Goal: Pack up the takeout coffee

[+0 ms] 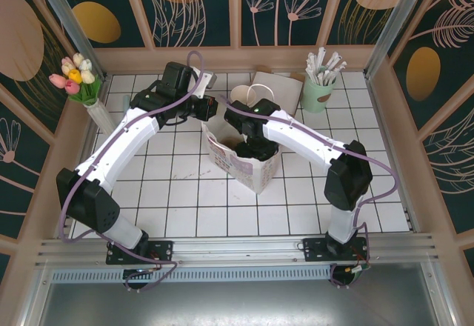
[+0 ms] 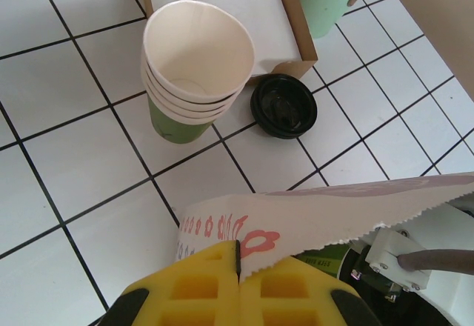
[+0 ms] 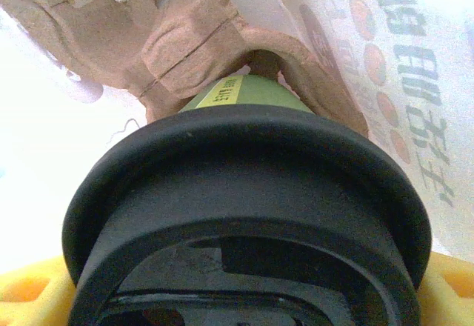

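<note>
setting: white tiled table [image 1: 185, 207] inside a booth of dark botanical panels, with a vase of tulips [image 1: 78, 81] at the far left corner.

item 1, white paper bag [image 1: 259, 172]: stands open near the middle of the table. the left gripper [image 2: 237, 267] has its yellow pads pressed together on the serrated rim, pinching the paper flat. judged purpose: to hold the mouth open and steady the bag while the other arm works inside.

item 2, takeout coffee [image 3: 244, 193]: dark-green cup with a black lid, inside the bag. the right gripper [image 3: 237, 304] clasps it at the lid, its yellow pads [image 3: 26, 293] set wide apart on either side. the cup's base points toward a moulded pulp carrier [image 3: 185, 37] lying deeper in the bag (whether the base touches a socket cannot be told). judged purpose: the carrier would hold the cup upright in transit, so the cup should seat in it before release.

item 3, spare stock beyond the bag: stack of cream cups [image 2: 196, 52], a loose black lid [image 2: 284, 106] just beside it, cardboard tray [image 2: 289, 67], mint-green cup of straws [image 1: 318, 89]. none of it looks needed for this step.

status, judged: late in the task. the cup is in the bag and not yet let go.
</note>
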